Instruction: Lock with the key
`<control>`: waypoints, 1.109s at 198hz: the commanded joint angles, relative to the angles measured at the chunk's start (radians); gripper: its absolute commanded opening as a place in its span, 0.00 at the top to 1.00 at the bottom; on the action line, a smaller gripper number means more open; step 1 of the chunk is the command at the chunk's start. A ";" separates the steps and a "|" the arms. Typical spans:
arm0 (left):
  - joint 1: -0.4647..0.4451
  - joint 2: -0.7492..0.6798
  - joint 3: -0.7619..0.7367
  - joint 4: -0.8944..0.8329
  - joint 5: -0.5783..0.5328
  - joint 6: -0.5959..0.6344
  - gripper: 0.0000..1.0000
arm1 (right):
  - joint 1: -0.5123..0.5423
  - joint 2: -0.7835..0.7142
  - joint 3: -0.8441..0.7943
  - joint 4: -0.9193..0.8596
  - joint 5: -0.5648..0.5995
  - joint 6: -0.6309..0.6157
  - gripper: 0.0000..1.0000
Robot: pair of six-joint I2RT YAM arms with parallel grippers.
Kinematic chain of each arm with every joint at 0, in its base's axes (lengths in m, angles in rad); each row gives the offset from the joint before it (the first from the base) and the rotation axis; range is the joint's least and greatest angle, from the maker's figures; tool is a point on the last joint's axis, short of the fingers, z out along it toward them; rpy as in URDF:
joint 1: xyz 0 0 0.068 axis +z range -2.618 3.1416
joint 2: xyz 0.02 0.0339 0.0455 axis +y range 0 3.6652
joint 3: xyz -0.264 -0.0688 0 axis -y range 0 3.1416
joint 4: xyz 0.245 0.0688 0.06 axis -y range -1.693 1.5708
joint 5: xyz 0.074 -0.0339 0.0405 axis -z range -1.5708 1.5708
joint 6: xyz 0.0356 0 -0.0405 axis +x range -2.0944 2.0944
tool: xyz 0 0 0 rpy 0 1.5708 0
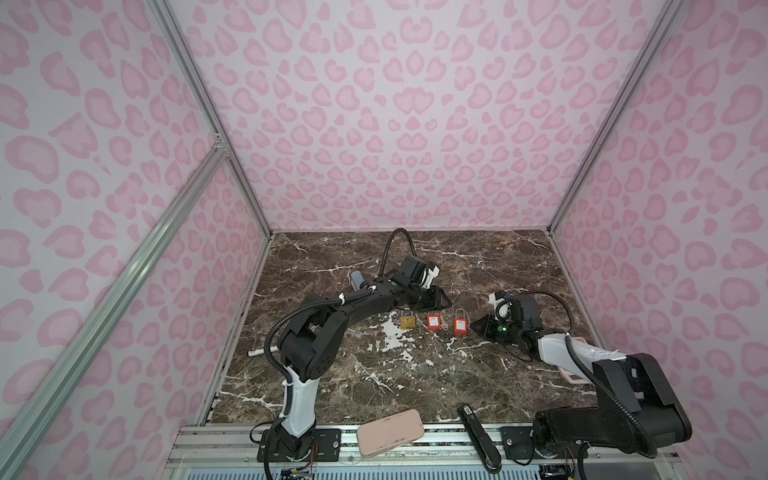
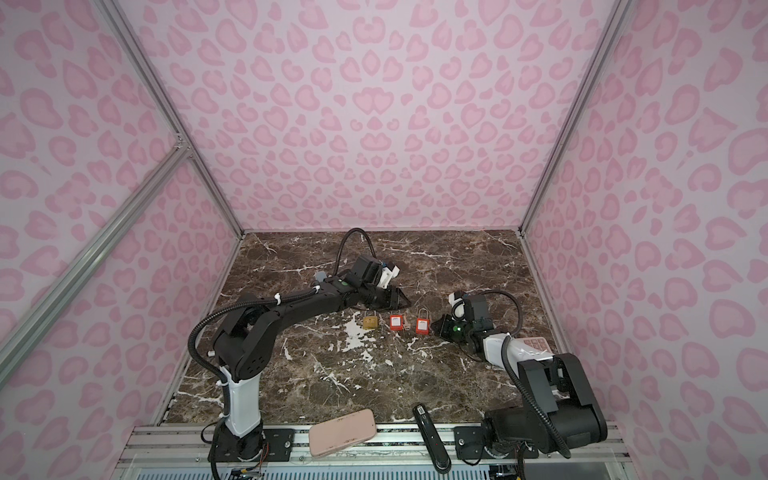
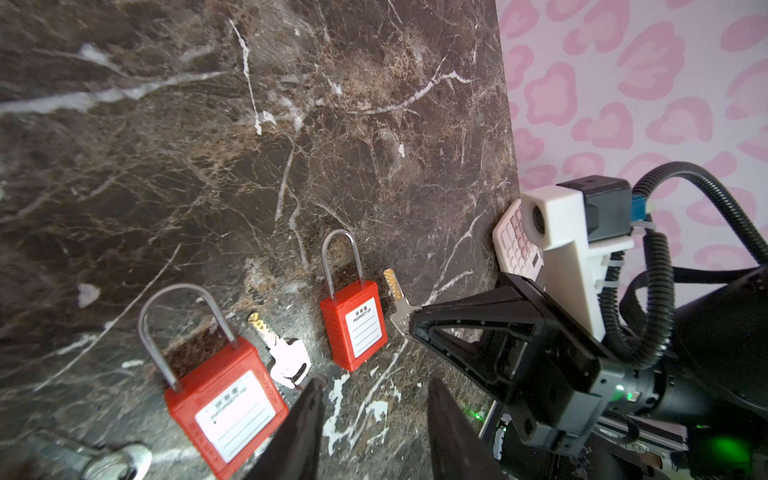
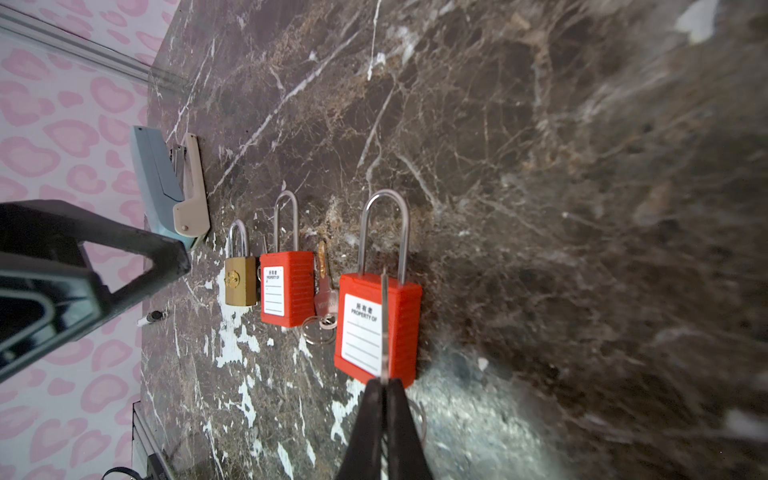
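As the right gripper [image 4: 384,386] pinches the key [image 4: 385,324], the nearest red padlock [image 1: 459,327] lies loose at its nine o'clock in both top views; with the left gripper [image 3: 374,384] half-open and empty, a misaimed push could skid it.

Nearer red padlock [image 4: 286,286], just beside the brass padlock [image 4: 240,280]: white sticker printed "PROPERTY OF" above blank ruled lines; the characters over it are too small to read.
Farther red padlock [image 4: 376,332], one place further from the brass padlock: white sticker reading "所有者" over "PROPERTY OF", then blank ruled lines.
Brass padlock face: raised emblem, not legible.
Loose key [image 4: 326,303], between the two red padlocks: stamped lettering on its head, too blurred to read.
Black stapler [image 1: 478,436], well apart from the brass padlock: small white tag with dark marks, unreadable.
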 commanded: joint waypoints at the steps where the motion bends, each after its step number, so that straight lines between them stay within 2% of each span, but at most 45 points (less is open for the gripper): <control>1: 0.003 -0.021 0.002 0.011 0.010 0.003 0.57 | -0.018 0.017 0.006 0.006 0.003 -0.016 1.00; 57: 0.003 -0.023 0.001 0.006 0.008 0.004 0.57 | -0.079 0.077 0.019 0.030 -0.035 -0.017 1.00; 95: 0.003 -0.025 0.001 0.002 0.011 0.006 0.57 | -0.082 0.097 0.030 0.000 -0.035 -0.041 1.00; 126: 0.002 -0.023 0.003 0.000 0.010 0.006 0.57 | -0.084 0.092 0.038 -0.028 -0.015 -0.056 0.80; 151: 0.004 -0.022 0.005 -0.001 0.012 0.007 0.57 | -0.086 0.072 0.047 -0.053 0.003 -0.071 0.72; 200: 0.004 -0.025 0.001 -0.003 0.012 0.009 0.57 | -0.086 0.085 0.072 -0.070 -0.012 -0.089 0.72; 220: 0.004 -0.031 -0.002 -0.005 0.011 0.012 0.57 | -0.084 0.096 0.082 -0.059 -0.034 -0.079 0.76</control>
